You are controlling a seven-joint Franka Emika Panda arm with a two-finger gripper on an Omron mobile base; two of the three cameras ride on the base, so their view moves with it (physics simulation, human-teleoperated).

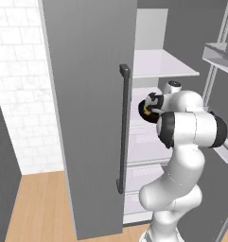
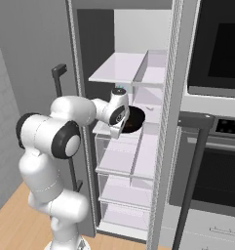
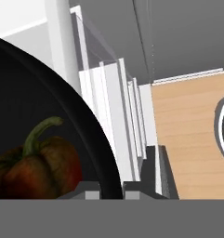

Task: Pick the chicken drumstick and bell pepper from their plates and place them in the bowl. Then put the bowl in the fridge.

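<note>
My gripper (image 3: 110, 193) is shut on the rim of the glossy black bowl (image 3: 43, 107). The red bell pepper (image 3: 39, 167) with its green stem lies inside the bowl. In the right base view the bowl (image 2: 134, 121) hangs inside the open fridge (image 2: 124, 66), just above a middle white shelf, and the hand (image 2: 119, 113) holds it from the left. In the left base view the bowl (image 1: 144, 108) shows dark past the door edge. A small golden spot in it may be the chicken drumstick; it is too small to tell. The plates are out of view.
The open grey fridge door (image 1: 87, 104) with its dark bar handle (image 1: 124, 127) stands close on my left. Door racks (image 1: 219, 54) hang on the right. Black wall ovens (image 2: 219, 49) adjoin the fridge. Wood floor (image 3: 192, 121) lies below.
</note>
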